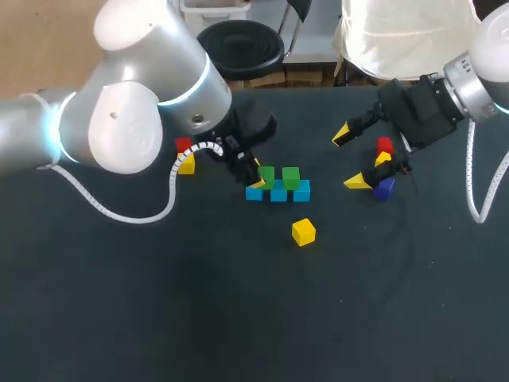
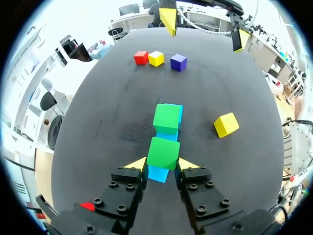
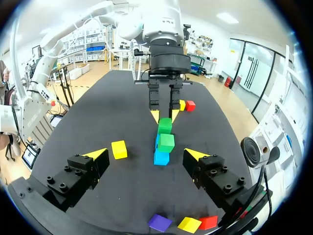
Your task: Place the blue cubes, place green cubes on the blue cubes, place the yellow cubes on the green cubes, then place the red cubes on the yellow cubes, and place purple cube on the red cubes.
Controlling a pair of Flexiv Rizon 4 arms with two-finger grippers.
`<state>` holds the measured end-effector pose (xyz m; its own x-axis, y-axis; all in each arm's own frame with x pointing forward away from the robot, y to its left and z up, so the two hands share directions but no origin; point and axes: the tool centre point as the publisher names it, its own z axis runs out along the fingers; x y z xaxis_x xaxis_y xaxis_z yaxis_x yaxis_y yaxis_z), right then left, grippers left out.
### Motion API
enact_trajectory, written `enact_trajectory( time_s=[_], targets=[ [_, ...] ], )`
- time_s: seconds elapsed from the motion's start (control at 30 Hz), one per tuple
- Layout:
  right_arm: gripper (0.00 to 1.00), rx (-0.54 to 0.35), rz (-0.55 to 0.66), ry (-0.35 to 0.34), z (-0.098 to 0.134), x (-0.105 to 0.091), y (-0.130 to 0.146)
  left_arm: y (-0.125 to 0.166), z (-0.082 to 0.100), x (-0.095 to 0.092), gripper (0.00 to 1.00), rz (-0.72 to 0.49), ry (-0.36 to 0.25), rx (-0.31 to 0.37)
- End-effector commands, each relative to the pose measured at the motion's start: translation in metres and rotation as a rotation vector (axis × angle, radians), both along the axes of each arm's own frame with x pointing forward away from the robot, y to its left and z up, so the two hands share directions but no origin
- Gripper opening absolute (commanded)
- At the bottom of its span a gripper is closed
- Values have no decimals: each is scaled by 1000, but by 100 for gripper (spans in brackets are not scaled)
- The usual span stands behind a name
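Note:
Three blue cubes [image 1: 278, 194] lie in a row at mid-table. Two green cubes sit on them: one [image 1: 290, 177] stands free, the other [image 2: 164, 152] rests on a blue cube [image 2: 157, 173] with my left gripper [image 2: 162, 164] shut on its two sides. In the head view that gripper [image 1: 257, 175] is at the row's left end. My right gripper [image 1: 350, 157] hangs open to the right, holding nothing, beside a red cube [image 1: 385, 146], a yellow cube [image 1: 383, 159] and a purple cube [image 1: 384, 188]. From the right wrist, the stack [image 3: 166, 142] lies ahead of the right gripper [image 3: 145, 154].
A loose yellow cube [image 1: 303, 231] lies in front of the row. Another red cube [image 1: 183, 144] and yellow cube [image 1: 186, 165] sit to the left, partly behind my left arm. A white cable [image 1: 119, 211] loops over the table under that arm.

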<state>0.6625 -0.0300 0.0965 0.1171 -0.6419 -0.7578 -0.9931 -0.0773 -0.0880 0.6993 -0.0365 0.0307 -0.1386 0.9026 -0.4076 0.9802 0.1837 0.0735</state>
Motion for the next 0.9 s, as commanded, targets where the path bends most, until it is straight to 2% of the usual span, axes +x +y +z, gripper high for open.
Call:
enact_trajectory(
  time_s=[0.03,0.9],
  targets=[
    [100,2,0,-1,0,0,0,0,1,-2,0,3,-4,2],
    [100,2,0,-1,0,0,0,0,-1,-2,0,11,0,6]
  ],
)
